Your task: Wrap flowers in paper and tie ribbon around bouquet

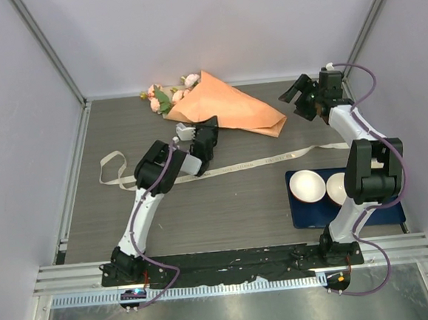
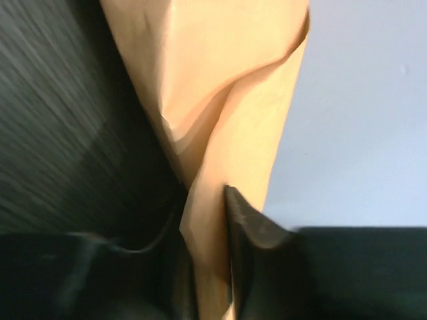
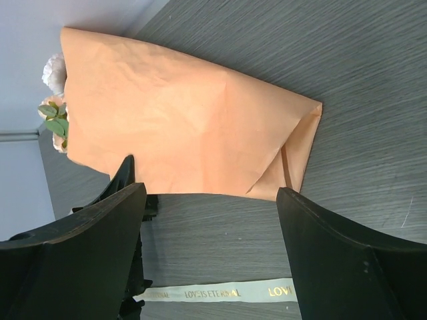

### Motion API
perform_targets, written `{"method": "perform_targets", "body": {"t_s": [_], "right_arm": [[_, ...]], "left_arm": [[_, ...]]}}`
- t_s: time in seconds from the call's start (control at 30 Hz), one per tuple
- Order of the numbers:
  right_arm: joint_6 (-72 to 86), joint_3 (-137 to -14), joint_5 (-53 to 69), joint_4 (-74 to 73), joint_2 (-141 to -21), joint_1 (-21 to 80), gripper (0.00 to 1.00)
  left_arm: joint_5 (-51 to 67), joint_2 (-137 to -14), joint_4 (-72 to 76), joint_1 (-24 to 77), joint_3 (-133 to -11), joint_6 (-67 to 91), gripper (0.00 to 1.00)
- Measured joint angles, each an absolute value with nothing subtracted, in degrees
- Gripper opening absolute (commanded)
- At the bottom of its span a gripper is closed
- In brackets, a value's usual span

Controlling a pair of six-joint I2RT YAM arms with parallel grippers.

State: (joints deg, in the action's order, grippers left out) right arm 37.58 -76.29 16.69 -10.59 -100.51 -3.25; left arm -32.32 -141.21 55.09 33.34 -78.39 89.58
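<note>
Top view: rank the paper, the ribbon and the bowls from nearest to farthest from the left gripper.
1. paper, caught between the left gripper's fingers, back centre.
2. ribbon, stretched across the middle, close by that arm.
3. bowls, far right on the blue mat.

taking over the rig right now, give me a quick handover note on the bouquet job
left pincer: shut on a fold at the near edge of the paper.
right pincer: open, empty, above the table by the paper's narrow end.
Things: the flowers lie inside the folded paper at the far side of the table, blooms poking out at its wide end. The ribbon lies flat on the table nearer the arms, not around the bundle.
Done: flowers wrapped, loosely.
Left: tighten the wrap if needed, bring the ribbon round it and tie.
</note>
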Motion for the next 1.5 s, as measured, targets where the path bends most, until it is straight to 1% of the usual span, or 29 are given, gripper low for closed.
{"method": "perform_targets", "body": {"t_s": [0.03,0.1,0.3,0.5,0.67,0.83,0.97,1.17,1.23,1.33,1.4,1.43,1.47,1.5], "right_arm": [[37.6,-76.12,16.71,-10.57,-100.49,-3.25,0.86],[37.65,-75.75,16.73,-10.52,-100.47,-3.25,0.86],[37.67,-74.61,17.21,-10.33,-100.12,-3.25,0.86],[37.5,-74.04,18.57,-10.28,-100.12,-2.61,0.86],[35.83,-74.56,19.11,-10.57,-101.16,0.75,0.86],[33.63,-75.53,21.32,-10.74,-105.82,5.72,0.89],[30.13,-79.0,25.52,-12.19,-112.14,7.2,0.9],[24.1,-84.84,30.74,-12.69,-121.12,7.7,0.91],[22.59,-86.52,33.63,-12.58,-123.2,8.08,0.91],[21.63,-87.99,34.63,-12.4,-124.46,9.63,0.9],[21.34,-89.38,35.48,-12.01,-125.69,11.81,0.88],[21.41,-90.24,36.05,-11.55,-126.45,13.06,0.85],[21.58,-91.02,36.49,-11.03,-127.15,14.06,0.81],[22.04,-91.81,36.75,-10.44,-127.92,14.87,0.73]], "left_arm": [[-32.23,-141.51,55.09,33.23,-78.41,89.36,0.13],[-31.62,-141.91,55.42,32.99,-78.02,89.14,0.0],[-26.15,-140.16,60.69,31.03,-71.72,91.46,0.0],[-18.74,-134.58,63.79,26.33,-61.3,95.85,0.0],[-13.19,-129.86,64.23,22.74,-53.74,99.7,0.0],[-4.99,-128.86,66.08,20.32,-51.86,103.59,0.0],[2.79,-127.31,65.45,18.65,-50.26,104.47,0.0],[11.31,-122.15,59.61,15.92,-47.77,100.18,0.0],[13.67,-121.05,58.08,14.72,-47.77,98.52,0.0],[16.25,-120.79,56.12,13.56,-48.23,96.97,0.0],[17.54,-120.81,54.78,13.06,-48.82,96.4,0.0],[18.04,-120.81,54.37,12.95,-49.12,96.16,0.0],[18.48,-120.84,53.98,12.88,-49.5,95.85,0.0],[19.07,-120.84,53.41,12.69,-49.98,95.5,0.0]]}}
